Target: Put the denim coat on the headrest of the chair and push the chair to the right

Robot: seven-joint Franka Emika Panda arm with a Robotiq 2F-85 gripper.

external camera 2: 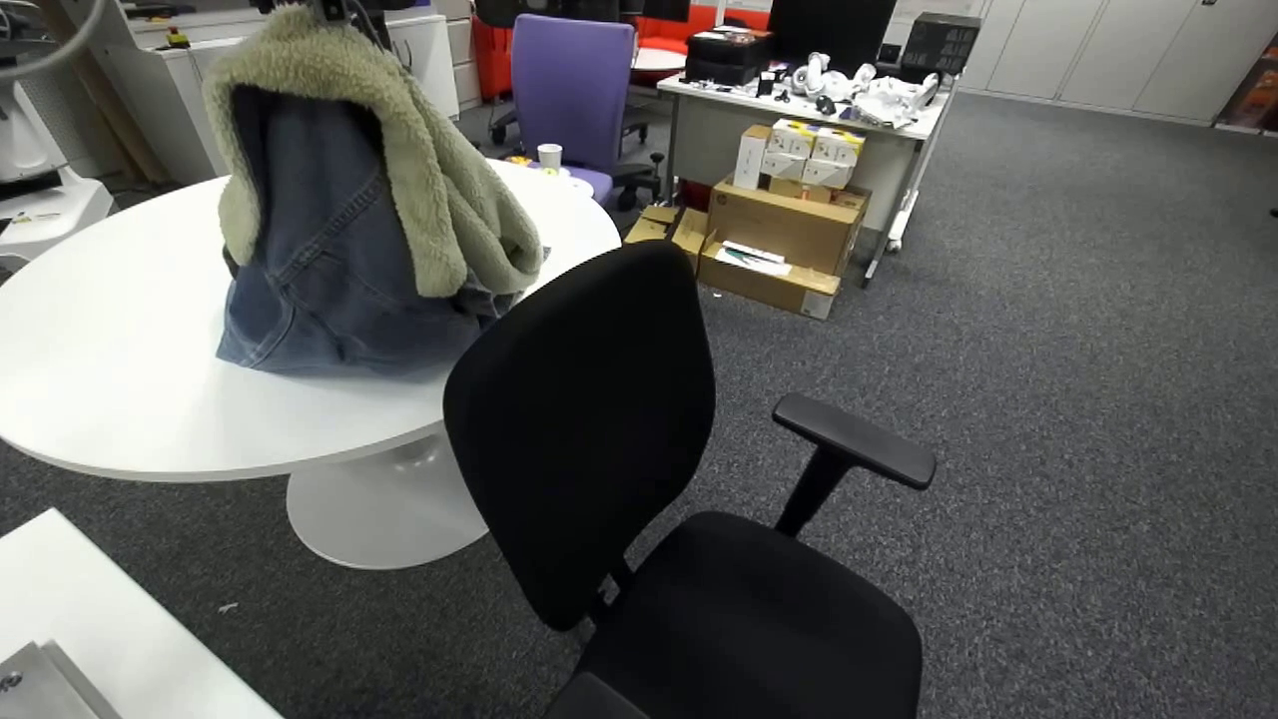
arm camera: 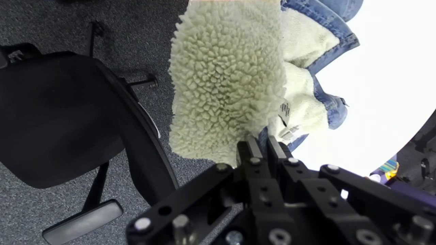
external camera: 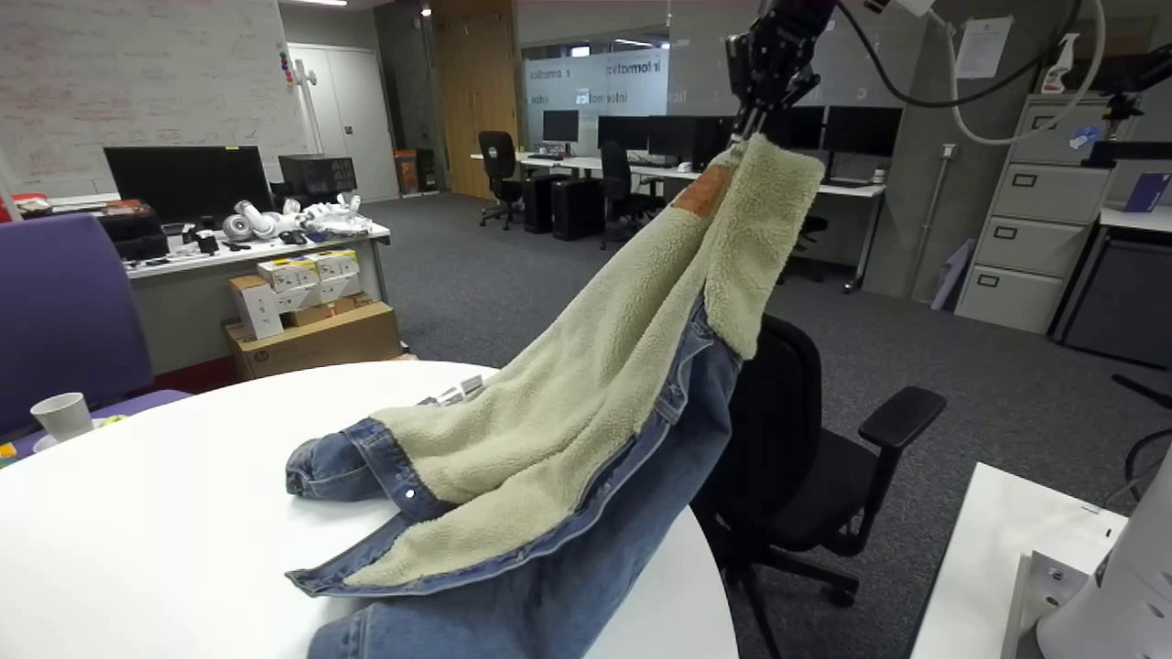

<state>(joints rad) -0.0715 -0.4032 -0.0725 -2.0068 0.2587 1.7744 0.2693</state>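
The denim coat [external camera: 558, 394], blue with a cream fleecy lining, hangs from its collar end above the round white table [external camera: 165, 549]. Its lower part lies spread on the tabletop. At the collar my gripper [external camera: 749, 126] is shut on the coat; in the wrist view blue cloth shows between the fingertips [arm camera: 276, 149]. Beside the table stands the black chair [external camera 2: 599, 429], its headrest [external camera 2: 639, 262] bare and lower than the gripper. Carpet shows between hanging fleece and chair back in the wrist view. The coat hides part of the chair in an exterior view.
A purple chair [external camera 2: 569, 90] stands across the table, with a white cup [external camera 2: 549, 156] near it. The black chair's armrest [external camera 2: 854, 437] sticks out sideways. Cardboard boxes [external camera 2: 784, 225] sit under a desk. A white stand [external camera: 1025, 540] is close to the chair.
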